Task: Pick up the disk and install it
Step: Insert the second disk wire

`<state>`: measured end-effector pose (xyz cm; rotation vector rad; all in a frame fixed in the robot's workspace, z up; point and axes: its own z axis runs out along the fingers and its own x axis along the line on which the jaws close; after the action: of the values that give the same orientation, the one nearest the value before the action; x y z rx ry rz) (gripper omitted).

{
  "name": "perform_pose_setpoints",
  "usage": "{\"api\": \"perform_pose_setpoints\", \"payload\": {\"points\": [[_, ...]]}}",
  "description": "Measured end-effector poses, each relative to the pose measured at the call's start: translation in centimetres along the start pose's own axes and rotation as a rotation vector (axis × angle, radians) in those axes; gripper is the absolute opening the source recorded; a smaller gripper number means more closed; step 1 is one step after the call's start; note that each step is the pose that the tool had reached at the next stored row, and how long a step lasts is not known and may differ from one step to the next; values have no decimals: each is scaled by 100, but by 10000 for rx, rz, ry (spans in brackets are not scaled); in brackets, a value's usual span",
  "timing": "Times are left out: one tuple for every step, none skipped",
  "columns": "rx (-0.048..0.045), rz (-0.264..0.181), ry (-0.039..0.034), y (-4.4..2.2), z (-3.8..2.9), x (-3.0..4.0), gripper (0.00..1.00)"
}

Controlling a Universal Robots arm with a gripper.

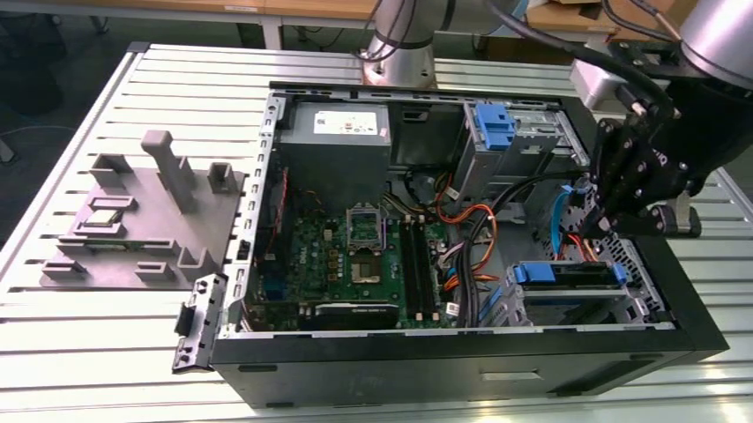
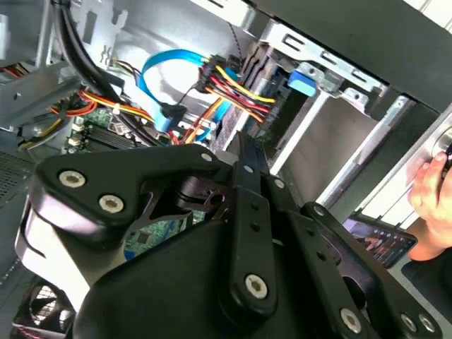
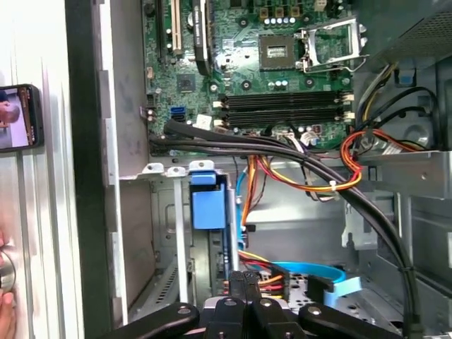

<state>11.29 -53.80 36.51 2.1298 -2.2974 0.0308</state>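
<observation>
In the open PC case (image 1: 471,352) on the slatted bench (image 1: 83,352), toward the bench edge at the exterior view's right, the claw (image 1: 602,227) hung over the drive-cage side, pointing down among the cables. Its fingers (image 3: 244,281) sat narrow, pressed together w/ nothing visible between them. The disk (image 1: 567,275) lay slotted in the lower drive cage near the case's front corner at the exterior view's right, its blue carrier facing up; in the first wrist view the blue carrier tab (image 3: 209,205) showed near the claw tips, but contact couldn't be told. A blue flat cable (image 3: 319,274) and a red/yellow power bundle (image 2: 236,88) ran close by the fingers. A bare blue bracket (image 1: 495,128) stood in the upper cage by the far case wall, next to the grey PSU (image 1: 341,128). The mainboard (image 1: 353,256) covered part of the case floor. A grey fixture block (image 1: 141,220) sat on the bench beside the case at the exterior view's left. A person's hand (image 2: 432,189) and a phone (image 3: 18,116) were outside the case wall.
</observation>
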Motion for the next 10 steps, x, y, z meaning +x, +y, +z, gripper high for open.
{"api": "perform_pose_setpoints", "payload": {"points": [[1, 0, 11, 2, -1, -31, 10], [1, 0, 10, 5, -1, -59, 10], [1, 0, 11, 6, -2, -84, 10], [1, 0, 15, 8, -5, -107, 10], [2, 0, 28, 10, -16, -127, 10], [3, 0, 46, 11, -30, -146, 10], [5, 0, 64, 12, -43, -168, 10], [6, 0, 78, 14, -57, -185, 10], [7, 0, 98, 15, -71, -201, 10], [9, -1, 123, 16, -83, -219, 10]]}}
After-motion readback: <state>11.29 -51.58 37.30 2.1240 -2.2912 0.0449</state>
